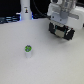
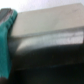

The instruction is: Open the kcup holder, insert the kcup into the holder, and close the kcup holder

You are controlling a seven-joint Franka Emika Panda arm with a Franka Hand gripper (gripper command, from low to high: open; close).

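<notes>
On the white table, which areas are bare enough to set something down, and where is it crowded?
The table is bare around the green-topped pod: toward the near edge and along the exterior view's right. It is crowded at the back, where the end effector hangs near the black holder, and beside the white cylinder at the rear on the exterior view's left.

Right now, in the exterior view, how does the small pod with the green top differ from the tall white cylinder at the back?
The kcup is short with a green top; the white cylinder is much taller with a blue light. The kcup stands alone mid-table; the cylinder stands at the far edge. Both are upright with white bodies.
</notes>
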